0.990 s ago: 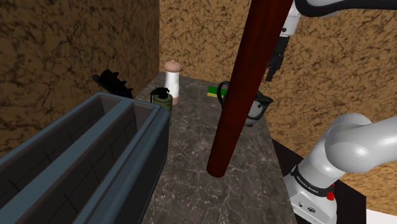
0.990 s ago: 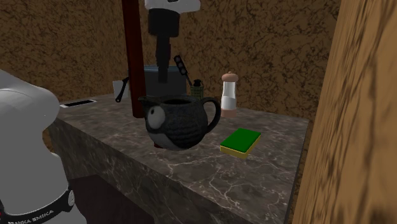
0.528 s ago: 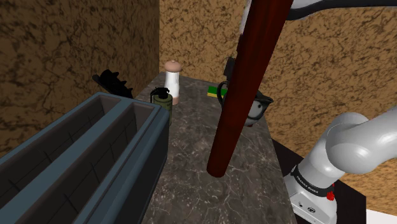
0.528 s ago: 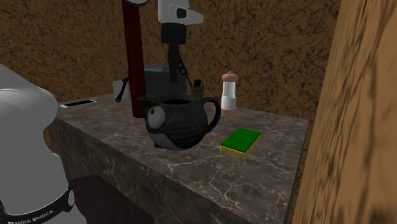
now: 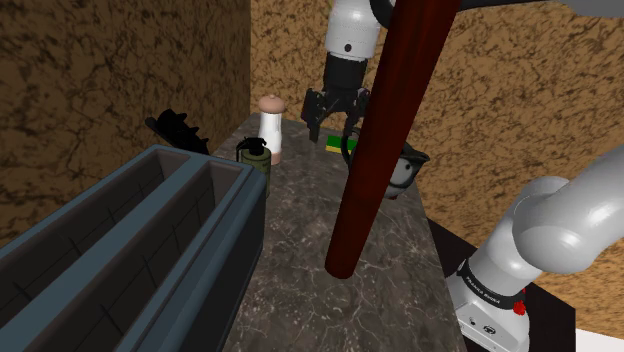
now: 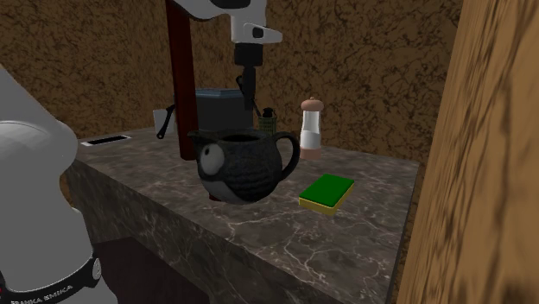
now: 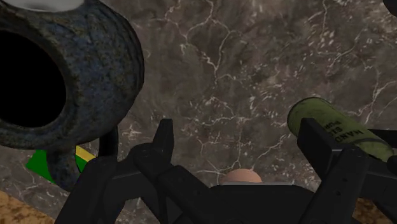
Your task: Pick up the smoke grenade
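Note:
The smoke grenade (image 5: 254, 155) is an olive-green cylinder with a dark top. It stands on the marble counter (image 5: 330, 230) against the end of a blue-grey crate, beside a white shaker. In the second exterior view the grenade (image 6: 267, 119) shows behind the teapot. My gripper (image 5: 335, 122) hangs open and empty above the counter's far end, between the shaker and the teapot, to the shoulder view's right of the grenade. In the wrist view the gripper (image 7: 240, 146) has its fingers wide apart over bare marble. The grenade (image 7: 337, 127) sits just outside one finger.
A white shaker with a tan cap (image 5: 270, 128) stands beside the grenade. A dark round teapot (image 5: 402, 165) and a green sponge (image 6: 328, 191) sit nearby. A dark red post (image 5: 385, 140) rises from the counter. The long blue-grey crate (image 5: 120, 250) fills the shoulder view's left.
The arm has swung toward the shoulder view's left, bringing the gripper out from behind the red post. The gripper now hangs over the counter near the shaker.

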Motion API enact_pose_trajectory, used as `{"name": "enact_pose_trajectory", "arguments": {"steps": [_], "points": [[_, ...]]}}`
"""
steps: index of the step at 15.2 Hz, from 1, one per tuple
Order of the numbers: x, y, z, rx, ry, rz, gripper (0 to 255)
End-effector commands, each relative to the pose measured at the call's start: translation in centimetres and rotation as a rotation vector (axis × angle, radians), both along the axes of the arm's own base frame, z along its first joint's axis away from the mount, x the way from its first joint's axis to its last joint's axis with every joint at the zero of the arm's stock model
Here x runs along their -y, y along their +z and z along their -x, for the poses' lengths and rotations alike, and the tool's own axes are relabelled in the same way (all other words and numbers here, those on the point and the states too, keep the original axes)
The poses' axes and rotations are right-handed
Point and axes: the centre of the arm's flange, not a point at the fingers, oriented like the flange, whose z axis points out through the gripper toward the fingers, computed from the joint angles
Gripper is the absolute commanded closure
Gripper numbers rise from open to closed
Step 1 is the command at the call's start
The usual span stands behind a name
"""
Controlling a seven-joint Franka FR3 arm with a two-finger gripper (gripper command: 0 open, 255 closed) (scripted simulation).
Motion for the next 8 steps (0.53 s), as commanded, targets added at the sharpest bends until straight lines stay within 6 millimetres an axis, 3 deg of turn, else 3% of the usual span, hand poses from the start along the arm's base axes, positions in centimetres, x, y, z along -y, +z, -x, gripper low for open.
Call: {"name": "enact_pose_trajectory", "arguments": {"steps": [1, 8], "points": [[-2.4, -0.3, -1.1, 0.007, -0.008, -0.004, 0], [-10.0, -1.0, -5.8, 0.029, -0.033, -0.011, 0]]}}
